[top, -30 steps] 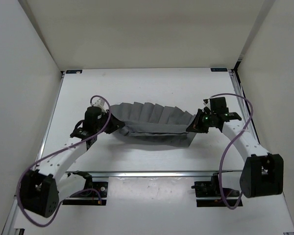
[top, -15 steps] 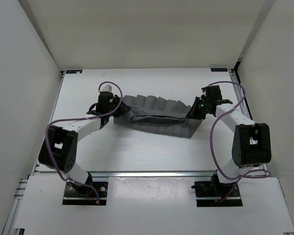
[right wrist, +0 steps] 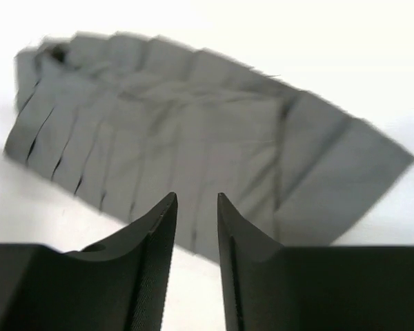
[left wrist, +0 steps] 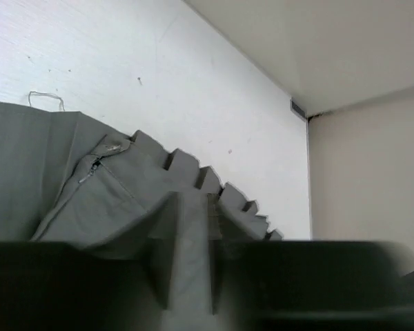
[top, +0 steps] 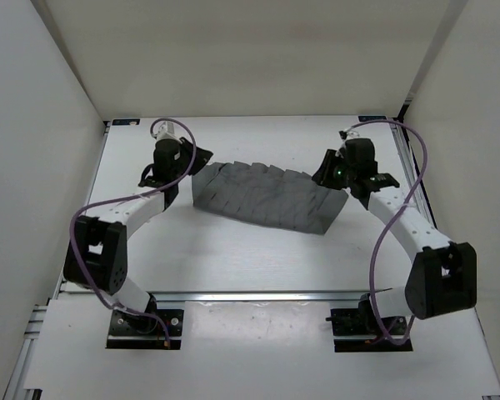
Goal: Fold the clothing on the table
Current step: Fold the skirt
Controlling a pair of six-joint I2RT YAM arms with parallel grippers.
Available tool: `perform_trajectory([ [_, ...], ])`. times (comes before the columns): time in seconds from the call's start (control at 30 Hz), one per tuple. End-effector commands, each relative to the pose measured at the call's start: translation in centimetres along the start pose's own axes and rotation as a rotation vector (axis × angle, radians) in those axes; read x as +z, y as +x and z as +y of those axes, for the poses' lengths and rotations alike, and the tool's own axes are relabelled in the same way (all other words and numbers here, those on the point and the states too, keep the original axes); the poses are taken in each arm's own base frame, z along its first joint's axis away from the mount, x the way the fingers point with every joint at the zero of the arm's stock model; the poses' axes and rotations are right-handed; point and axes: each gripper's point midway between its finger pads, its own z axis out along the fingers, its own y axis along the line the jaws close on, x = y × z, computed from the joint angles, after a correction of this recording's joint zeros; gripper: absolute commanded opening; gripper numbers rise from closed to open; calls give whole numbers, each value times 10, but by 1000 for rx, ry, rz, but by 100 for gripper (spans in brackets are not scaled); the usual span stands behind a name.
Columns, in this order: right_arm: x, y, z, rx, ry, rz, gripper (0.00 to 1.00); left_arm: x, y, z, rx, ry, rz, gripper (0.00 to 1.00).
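right gripper: jaws apart by a narrow gap, nothing between them. its fingers hang clear above the far edge of the clothing.

left gripper: the fingers show only as blurred dark masses along the bottom of its wrist view, with a band of grey cloth filling the gap. whether they bear on that cloth cannot be told.

arm pose, top view: both arms reach from their bases at the near edge, elbows bent outward, forearms angled in toward the far half of the table. the left wrist sits at the garment's left end, the right wrist at its far right corner. purple cables loop off each arm.

clothing: lies spread across the middle of the table between the two grippers, pleats running across it, its right end lower in the top view than its left.

view differences: the left wrist view alone shows a zip and a loose thread at the cloth's edge. the right wrist view shows dark slits between the pleats and a flat unpleated panel at one end. only the top view shows both arms and the metal rail.
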Motion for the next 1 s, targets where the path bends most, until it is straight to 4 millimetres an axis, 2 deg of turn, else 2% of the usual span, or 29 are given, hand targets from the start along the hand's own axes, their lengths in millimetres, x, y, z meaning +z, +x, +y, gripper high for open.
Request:
perform_trajectory([
  [0.0,-4,26,11,-89,-17,41,33,-32,-12,-13,101,11,-62,15],
  [0.03,-3,36,12,-93,-26,73,32,-38,-4,-7,137,-3,-56,6],
  [0.07,1,45,16,-101,-48,100,28,-43,8,-10,177,5,-31,0],
  [0.17,12,60,23,-83,-82,183,14,-45,56,5,268,-17,90,0],
  [0.2,20,59,25,-83,-88,200,8,-40,77,14,283,-31,153,0],
  [0.23,28,64,26,-89,-92,227,4,-38,87,15,289,-29,182,0],
  [0.3,39,62,27,-99,-77,242,2,-27,96,28,303,-72,222,0],
  [0.33,48,72,24,-92,-71,282,2,-21,107,45,302,-126,261,0],
  [0.37,52,67,28,-85,-77,285,2,-16,105,46,321,-135,261,0],
  [0.43,67,79,21,-67,-62,352,1,-6,112,68,334,-222,300,0],
  [0.47,69,80,21,-54,-56,373,1,-2,114,71,346,-232,313,0],
  [0.5,73,87,18,-49,-49,408,0,-3,114,82,352,-279,319,0],
  [0.53,76,97,13,-45,-43,437,0,-5,120,85,360,-293,336,0],
  [0.57,74,103,17,-38,-54,458,0,-7,121,93,374,-310,338,0],
  [0.67,65,132,9,-17,-39,525,0,-24,135,104,396,-337,371,0],
  [0.8,43,163,2,3,-32,585,0,-59,160,128,368,-358,423,0],
  [0.83,37,172,-2,6,-25,605,0,-63,164,121,353,-330,424,0],
  [0.9,25,186,-5,12,-16,641,1,-85,176,127,344,-320,432,0],
  [0.93,19,195,-10,8,-2,660,0,-96,188,132,346,-317,455,0],
  [0.97,10,201,-10,10,-8,666,0,-100,191,124,349,-279,444,0],
])
